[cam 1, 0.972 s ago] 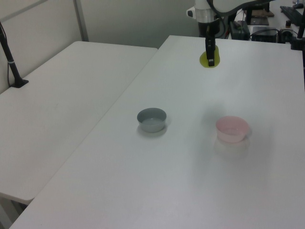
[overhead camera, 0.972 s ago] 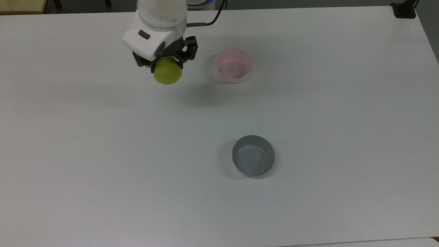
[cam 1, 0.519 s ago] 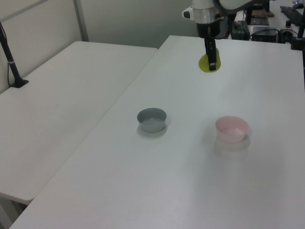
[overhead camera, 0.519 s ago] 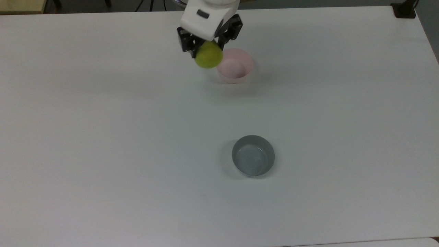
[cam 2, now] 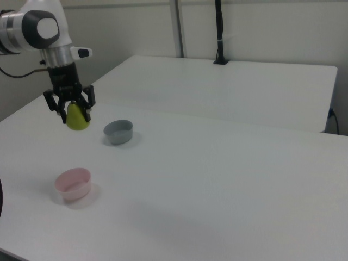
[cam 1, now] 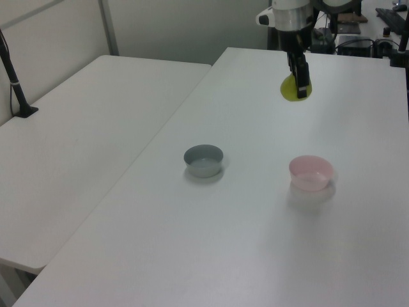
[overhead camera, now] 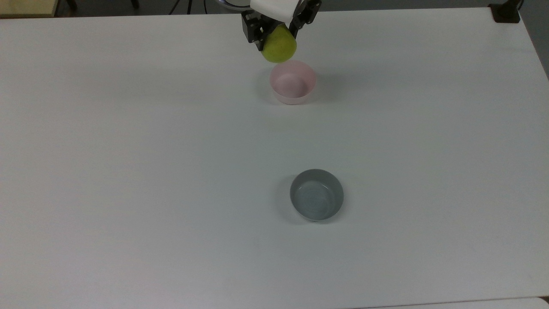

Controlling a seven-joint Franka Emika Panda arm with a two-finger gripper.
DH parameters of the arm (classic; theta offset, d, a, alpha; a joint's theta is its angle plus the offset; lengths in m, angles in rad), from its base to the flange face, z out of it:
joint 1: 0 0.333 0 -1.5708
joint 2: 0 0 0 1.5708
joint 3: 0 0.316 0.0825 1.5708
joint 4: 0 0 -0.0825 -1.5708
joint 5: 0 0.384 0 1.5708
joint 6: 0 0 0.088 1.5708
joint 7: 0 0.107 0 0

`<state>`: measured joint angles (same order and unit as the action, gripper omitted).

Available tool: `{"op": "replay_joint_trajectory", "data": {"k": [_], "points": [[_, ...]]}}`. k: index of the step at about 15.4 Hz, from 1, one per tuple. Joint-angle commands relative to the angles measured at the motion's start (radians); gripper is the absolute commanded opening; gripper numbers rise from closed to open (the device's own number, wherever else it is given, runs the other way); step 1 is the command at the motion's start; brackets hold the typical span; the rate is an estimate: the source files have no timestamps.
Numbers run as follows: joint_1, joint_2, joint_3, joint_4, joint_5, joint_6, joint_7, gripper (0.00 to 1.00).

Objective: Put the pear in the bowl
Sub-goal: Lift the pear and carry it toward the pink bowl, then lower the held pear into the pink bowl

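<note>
Pear (overhead camera: 279, 48) stays clamped in our gripper (overhead camera: 276, 32), carried across from the side. It hangs high, bowl (overhead camera: 293, 82) below; we lower and release next.

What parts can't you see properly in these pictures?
- The pear's top and stem: covered by the claw gripping it in the top view, and in the right view too.
- The arm above the claw: cut off by the top view's upper edge.
- The pink bowl's inside bottom: hidden by its own near wall in the left view.
- Whether the pear hangs exactly over the pink bowl: the views don't settle it.
</note>
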<state>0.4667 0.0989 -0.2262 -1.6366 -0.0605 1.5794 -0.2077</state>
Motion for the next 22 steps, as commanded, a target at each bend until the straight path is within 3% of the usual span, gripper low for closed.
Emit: {"op": "replay_joint_trajectory", "data": {"k": [1,8,16,22], "points": [[0.026,-0.044,0.011,-0.121,0.002,0.017,0.022,0.06],[0.047,-0.033,0.021,-0.265,-0.001,0.177,0.033,0.06],[0.047,0.015,0.079,-0.393,-0.009,0.339,0.057,0.06],[0.047,0.074,0.084,-0.405,-0.018,0.384,0.059,0.07]]}}
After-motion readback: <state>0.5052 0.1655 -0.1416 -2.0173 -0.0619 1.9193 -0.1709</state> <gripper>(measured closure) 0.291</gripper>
